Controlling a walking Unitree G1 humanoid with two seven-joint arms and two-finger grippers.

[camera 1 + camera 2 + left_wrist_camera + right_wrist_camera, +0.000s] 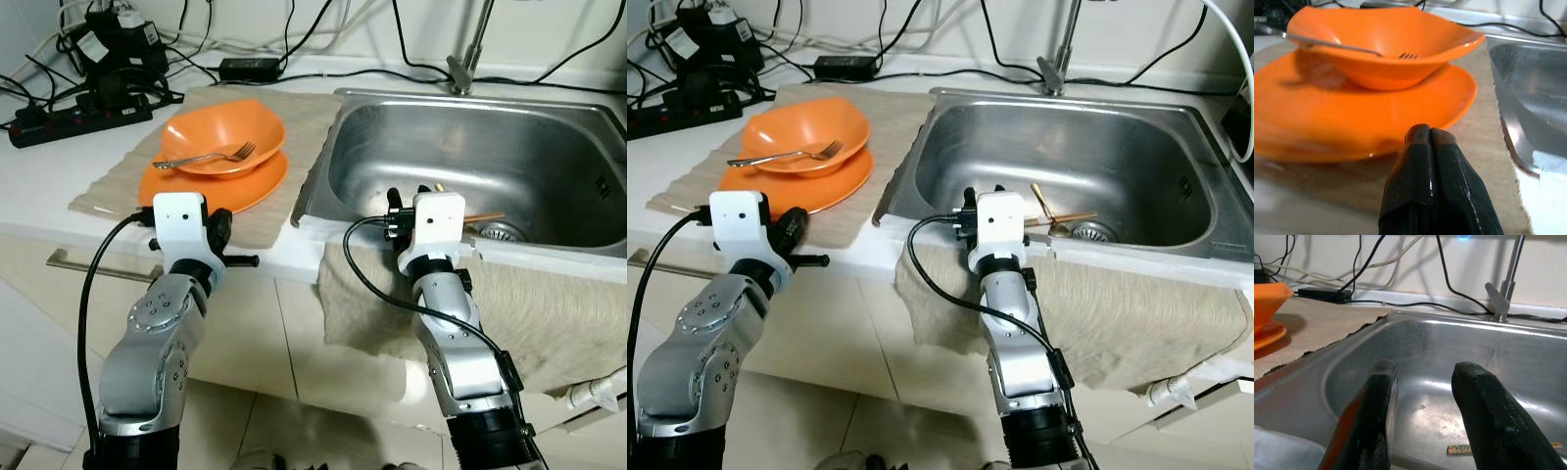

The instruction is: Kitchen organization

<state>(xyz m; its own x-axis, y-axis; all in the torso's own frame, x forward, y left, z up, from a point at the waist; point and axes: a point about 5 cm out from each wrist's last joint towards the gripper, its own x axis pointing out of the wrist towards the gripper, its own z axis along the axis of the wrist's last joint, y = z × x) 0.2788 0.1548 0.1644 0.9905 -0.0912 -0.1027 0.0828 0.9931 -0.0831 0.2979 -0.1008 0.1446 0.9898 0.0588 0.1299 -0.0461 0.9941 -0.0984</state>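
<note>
Hovering at the front rim of the sink (588,250), the right tool (1422,396) has its two black fingers apart and empty, aimed forward over the steel basin. Inside the sink, near the drain, lie what look like wooden chopsticks (1063,217); they are the likeliest thing to be tidied from there, though partly hidden behind the wrist. Beside the sink, on a beige cloth (118,176) spread over the white desk (39,166), an orange bowl (225,127) sits on an orange plate (265,186), with a fork (201,158) resting across the bowl. The left tool (1430,147) is pressed together, holding nothing, and sits just short of the plate's near edge. Judging by this, the work seems to be at an approach stage: nothing is gripped yet. A sensible next move for the right arm would be reaching deeper into the sink toward the drain and lining its fingers across the thin sticks, which lie flat on slick metal and may slide. A power strip (78,117) and cables lie behind the plate.
</note>
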